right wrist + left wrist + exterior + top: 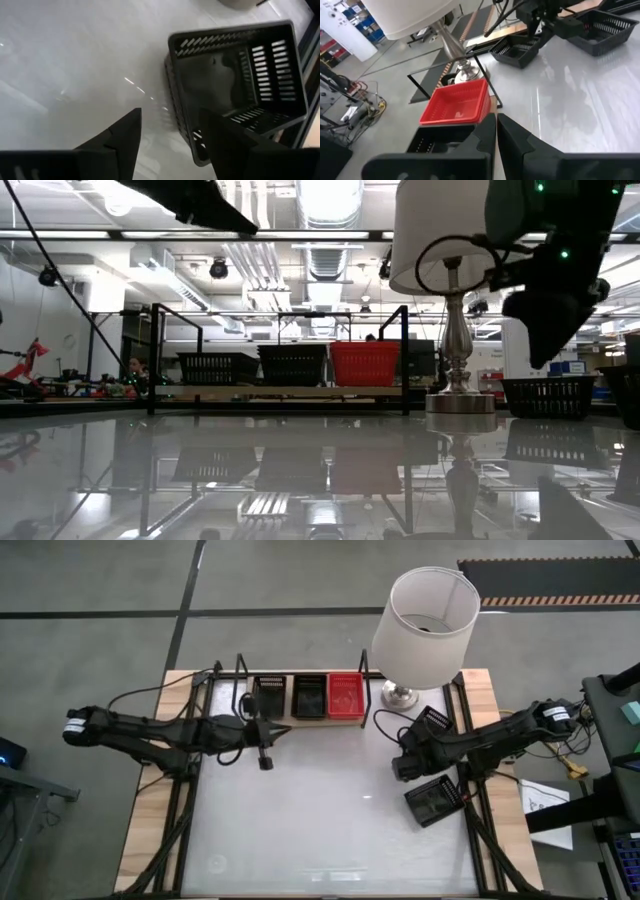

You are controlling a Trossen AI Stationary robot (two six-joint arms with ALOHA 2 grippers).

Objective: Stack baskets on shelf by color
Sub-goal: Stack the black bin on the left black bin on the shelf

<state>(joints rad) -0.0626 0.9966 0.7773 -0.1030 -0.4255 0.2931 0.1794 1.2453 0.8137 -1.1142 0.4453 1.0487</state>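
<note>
White tabletop (320, 830), mostly bare in the middle. Shelf (305, 718) at the far edge holds two black baskets (308, 695) and one red basket (345, 695). Two loose black baskets (433, 802) sit at right by the lamp (425, 625), so sorting looks partly done. Right gripper (170, 135) hovers with jaws apart over one, empty. Left gripper (265, 762) is pinched shut by the shelf. Lamp base crowds the right approach.
</note>
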